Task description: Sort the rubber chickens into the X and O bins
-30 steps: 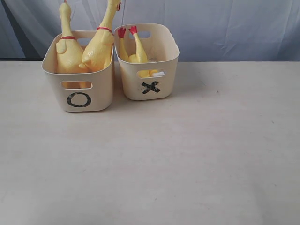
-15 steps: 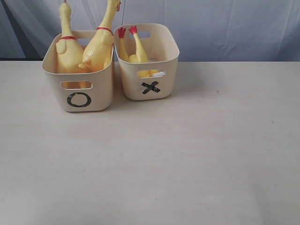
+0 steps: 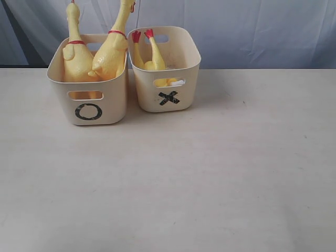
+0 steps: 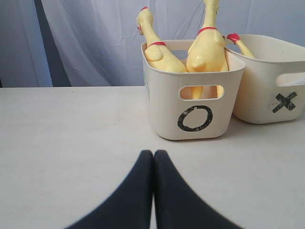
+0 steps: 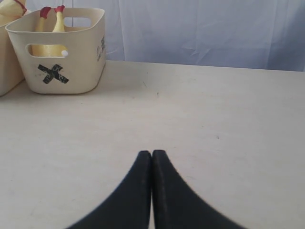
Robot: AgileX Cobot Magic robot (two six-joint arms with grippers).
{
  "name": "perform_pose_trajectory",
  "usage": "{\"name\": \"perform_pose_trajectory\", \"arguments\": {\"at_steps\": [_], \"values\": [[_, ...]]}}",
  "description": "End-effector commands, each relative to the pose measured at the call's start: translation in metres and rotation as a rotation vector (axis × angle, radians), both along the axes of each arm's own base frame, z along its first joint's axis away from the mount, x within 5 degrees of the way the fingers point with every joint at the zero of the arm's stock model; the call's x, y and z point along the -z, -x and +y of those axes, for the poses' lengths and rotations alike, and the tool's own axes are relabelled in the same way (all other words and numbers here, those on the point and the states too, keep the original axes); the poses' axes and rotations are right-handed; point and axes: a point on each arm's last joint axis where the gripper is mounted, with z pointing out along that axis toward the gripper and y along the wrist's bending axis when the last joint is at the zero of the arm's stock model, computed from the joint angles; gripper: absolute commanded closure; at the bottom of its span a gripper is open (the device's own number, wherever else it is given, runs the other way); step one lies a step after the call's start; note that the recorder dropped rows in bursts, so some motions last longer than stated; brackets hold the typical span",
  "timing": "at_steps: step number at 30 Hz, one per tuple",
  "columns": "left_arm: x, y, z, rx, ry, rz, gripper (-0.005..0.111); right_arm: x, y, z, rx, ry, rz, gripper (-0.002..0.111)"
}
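Three chickens, all binned, and nothing stirs. The first chicken and second chicken stand neck-up, side by side, in the O bin. The third chicken is head-down in the X bin, red feet poking above the rim. The bins sit just beside each other toward the back of the table, O to the left of X in the exterior view. Against the earlier frames there is no change: birds and bins are exactly where they were. The left claw is clenched on nothing, well above the table and facing the O bin. The right claw is likewise clenched and holds nothing.
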Motion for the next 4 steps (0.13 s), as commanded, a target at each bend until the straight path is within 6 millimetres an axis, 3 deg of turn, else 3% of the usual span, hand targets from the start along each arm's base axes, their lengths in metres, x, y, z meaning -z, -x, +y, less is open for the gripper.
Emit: {"name": "perform_pose_trajectory", "arguments": {"at_steps": [1, 4], "values": [[0.0006, 0.0003, -0.0005, 0.009, 0.008, -0.003, 0.107, 0.0001, 0.0002, -0.0001, 0.003, 0.0, -0.006, 0.108], [0.0008, 0.0003, -0.0005, 0.009, 0.008, -0.001, 0.107, 0.0001, 0.0002, -0.0001, 0.003, 0.0, -0.006, 0.108]]}}
